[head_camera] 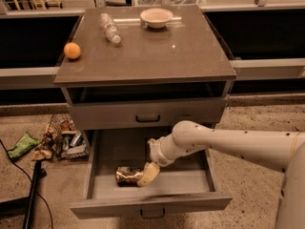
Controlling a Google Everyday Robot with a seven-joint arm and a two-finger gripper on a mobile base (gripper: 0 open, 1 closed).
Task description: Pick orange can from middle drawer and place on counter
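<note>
The orange can [127, 175] lies on its side on the floor of the open middle drawer [190, 185], left of centre. It is dented, gold-orange with dark patches. My gripper [147, 174] reaches down into the drawer from the right and sits right against the can's right end. The white arm [228, 144] comes in from the right edge. The counter [157, 56] is the glossy grey-brown top of the cabinet above.
On the counter lie a round orange fruit [72, 50] at the left, a clear plastic bottle [109, 28] and a white bowl [156, 17] at the back. A closed drawer front [147, 113] sits above the open one. Litter [57, 140] lies on the floor left.
</note>
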